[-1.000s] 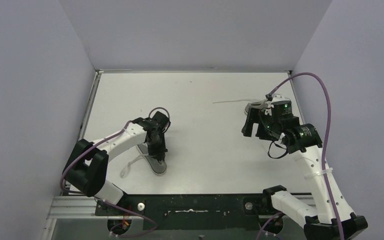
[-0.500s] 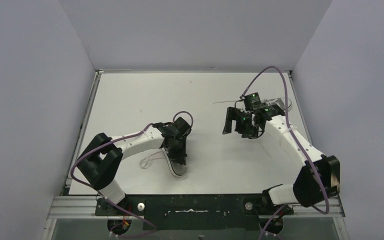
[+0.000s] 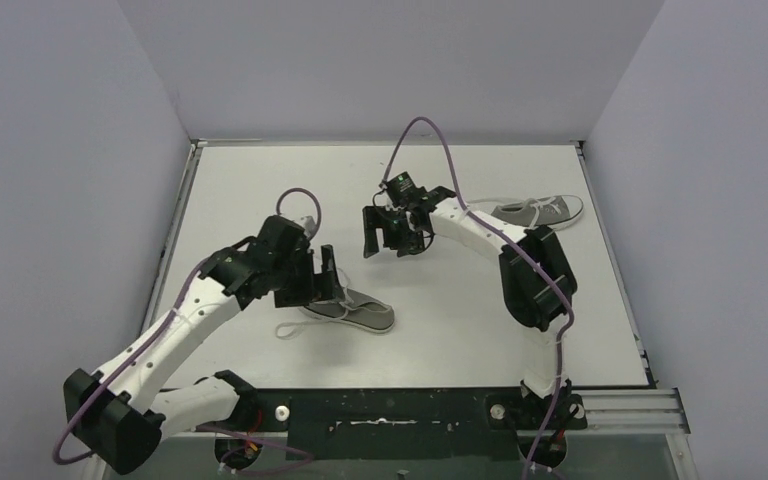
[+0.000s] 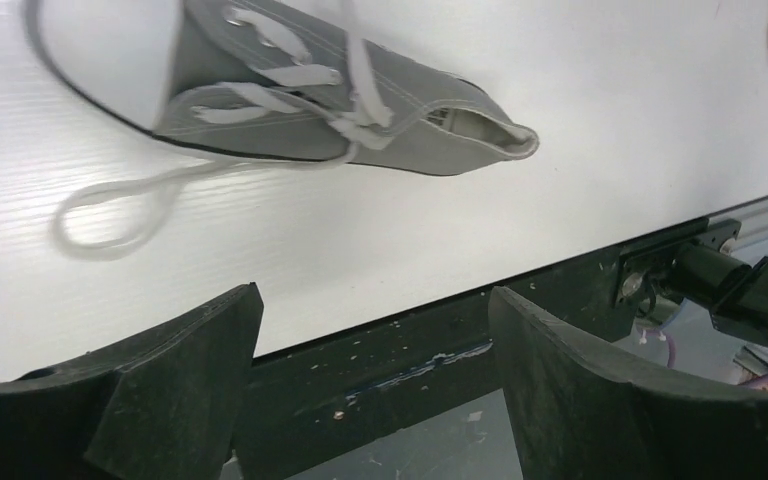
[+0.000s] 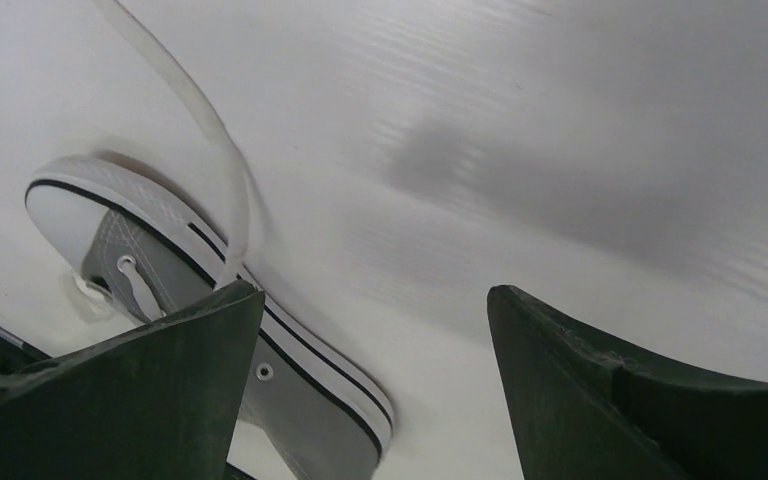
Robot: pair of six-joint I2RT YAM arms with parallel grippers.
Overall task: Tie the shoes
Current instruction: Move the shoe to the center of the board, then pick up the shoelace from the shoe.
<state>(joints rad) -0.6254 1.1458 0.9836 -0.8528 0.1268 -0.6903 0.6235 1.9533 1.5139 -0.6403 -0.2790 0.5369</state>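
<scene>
Observed from the near side of the rig:

1. Table (image 3: 260, 180): white top, grey walls on three sides.
2. Left arm (image 3: 190, 310): reaches from its base at the near left corner toward the middle of the near half of the table.
3. Right arm (image 3: 480, 235): rises from the near right, bends back and stretches leftward across the far half (a purple cable loops above it).
4. Near shoe (image 3: 360, 312): grey canvas with a white sole edge. It lies on the table just beside the left gripper (image 3: 326, 272) and close to the near edge. In the left wrist view the shoe (image 4: 330, 100) is beyond the fingertips, apart from them. Its white lace (image 4: 360, 118) trails off into a loose loop on the table.
5. Far shoe (image 3: 540, 210): by the far right edge, well apart from both grippers.
6. Left gripper (image 4: 372, 295): fingers spread wide, nothing between them.
7. Right gripper (image 3: 372, 235): over mid-table. In its wrist view the gripper (image 5: 375, 292) has its fingers spread wide with bare table and part of a grey shoe showing between.
8. Toe cap (image 5: 60, 215): white rubber, seen past one finger, with a lace strand (image 5: 222, 160) curving away from it (which shoe this is cannot be told).
</scene>
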